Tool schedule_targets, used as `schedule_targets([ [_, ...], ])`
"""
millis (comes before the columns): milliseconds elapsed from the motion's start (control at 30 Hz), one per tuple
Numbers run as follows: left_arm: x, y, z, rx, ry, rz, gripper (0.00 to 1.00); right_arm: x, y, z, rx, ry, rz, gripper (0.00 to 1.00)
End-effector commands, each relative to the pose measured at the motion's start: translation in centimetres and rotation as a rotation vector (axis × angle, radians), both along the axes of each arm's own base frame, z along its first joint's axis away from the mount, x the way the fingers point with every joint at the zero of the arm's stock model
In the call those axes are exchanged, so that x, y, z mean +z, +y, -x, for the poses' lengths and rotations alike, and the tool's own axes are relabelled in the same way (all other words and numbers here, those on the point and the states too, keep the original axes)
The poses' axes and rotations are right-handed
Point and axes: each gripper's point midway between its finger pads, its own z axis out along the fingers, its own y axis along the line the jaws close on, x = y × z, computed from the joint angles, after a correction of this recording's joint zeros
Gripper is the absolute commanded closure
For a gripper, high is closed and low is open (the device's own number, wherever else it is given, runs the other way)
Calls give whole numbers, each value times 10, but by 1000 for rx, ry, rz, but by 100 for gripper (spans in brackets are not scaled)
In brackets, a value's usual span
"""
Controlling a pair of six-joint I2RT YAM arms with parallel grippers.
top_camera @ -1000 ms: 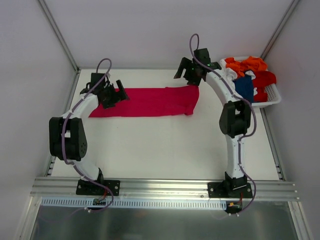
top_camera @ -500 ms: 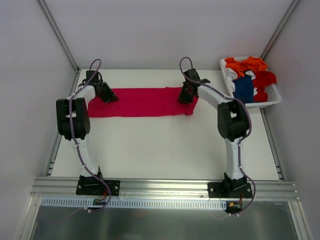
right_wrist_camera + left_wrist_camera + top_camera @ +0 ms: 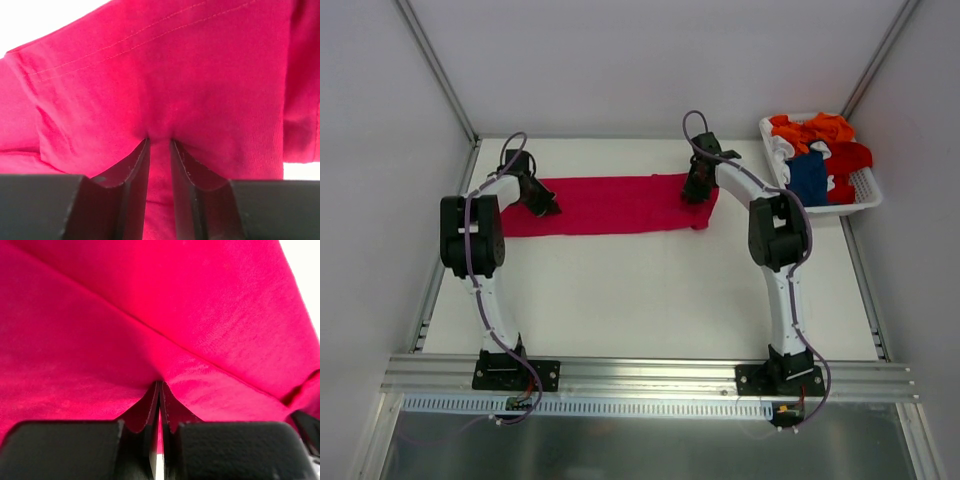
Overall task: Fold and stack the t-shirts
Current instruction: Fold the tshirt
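A crimson-pink t-shirt, folded into a long strip, lies across the far part of the table. My left gripper is down on its left end. In the left wrist view the left gripper is shut, with the crimson-pink t-shirt puckering at its tips. My right gripper sits on the strip's right end. In the right wrist view the right gripper is closed on a thick fold of the crimson-pink t-shirt. Orange, red and dark blue t-shirts lie heaped together.
A white slatted basket at the table's far right corner holds the heaped shirts. Bare white table spreads in front of the strip. Metal frame rails run along both sides and the near edge.
Both arms came down from above the strip onto its two ends. Both grippers went from wide open to closed on the cloth.
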Motion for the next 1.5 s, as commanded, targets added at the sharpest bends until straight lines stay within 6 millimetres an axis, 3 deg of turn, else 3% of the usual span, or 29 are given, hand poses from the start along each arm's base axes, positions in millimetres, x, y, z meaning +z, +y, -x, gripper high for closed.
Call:
schedule_targets([
  [0,-17,-8,45,2,194,-105,100,-2,-17,-1,33,43,63,73],
  [133,-18,-34,62,-109,247,-195,100,-8,-16,-5,84,61,89,73],
  [233,-18,-58,89,-199,297,-209,100,-13,-16,-9,102,64,100,72],
  [300,-14,-87,110,-272,305,-203,100,-8,-6,-12,130,65,59,72],
  [367,-21,-107,142,-302,359,-181,100,-17,-1,-11,140,92,43,72],
  [400,-14,-130,157,-362,348,-175,100,-16,1,-14,141,85,44,71],
  [467,-15,-148,188,-422,371,-175,100,-13,1,-26,163,47,66,67],
  [533,2,-171,204,-531,321,-171,100,-1,5,-43,186,-16,58,66],
  [600,15,-183,209,-574,287,-147,100,-6,22,-54,223,-49,-12,62],
  [633,20,-196,220,-601,298,-110,100,6,31,-65,238,-99,-43,61],
  [733,28,-223,243,-666,294,-87,100,10,61,-68,290,-139,-81,60],
  [800,40,-227,246,-658,274,-96,100,14,83,-62,340,-178,-56,56],
  [867,53,-227,248,-635,251,-75,100,34,95,-57,361,-220,-54,51],
  [900,75,-227,245,-624,188,-54,89,44,95,-57,361,-228,-63,48],
  [933,88,-228,243,-634,140,-43,77,74,94,-57,354,-268,-77,45],
  [967,102,-228,240,-657,84,-44,67,91,86,-58,343,-289,-82,40],
  [1000,128,-221,230,-694,-49,-93,58,106,81,-57,340,-307,-85,38],
  [1033,139,-214,224,-697,-117,-132,37,150,74,-54,333,-375,-102,37],
  [1100,158,-194,217,-747,-251,-239,23,179,66,-45,329,-405,-126,35],
  [1133,157,-179,207,-737,-285,-340,20,192,63,-39,322,-416,-131,34],
  [1167,153,-172,206,-763,-288,-379,18,218,58,-30,313,-451,-128,31],
  [1200,137,-160,204,-809,-259,-429,18,221,53,-25,301,-449,-111,29],
  [1233,127,-155,207,-830,-228,-433,18,209,46,-18,278,-407,-90,29],
  [1300,97,-148,218,-868,-136,-435,20,205,35,-6,236,-368,-70,29],
  [1333,88,-150,221,-880,-116,-421,21,180,33,5,228,-294,-66,30],
  [1400,66,-145,233,-896,-48,-419,23,163,30,19,216,-249,-42,30],
  [1433,61,-146,234,-899,-51,-409,23,136,30,28,208,-204,-27,30],
  [1467,61,-145,235,-894,-58,-408,23,128,30,31,204,-197,-32,30],
])
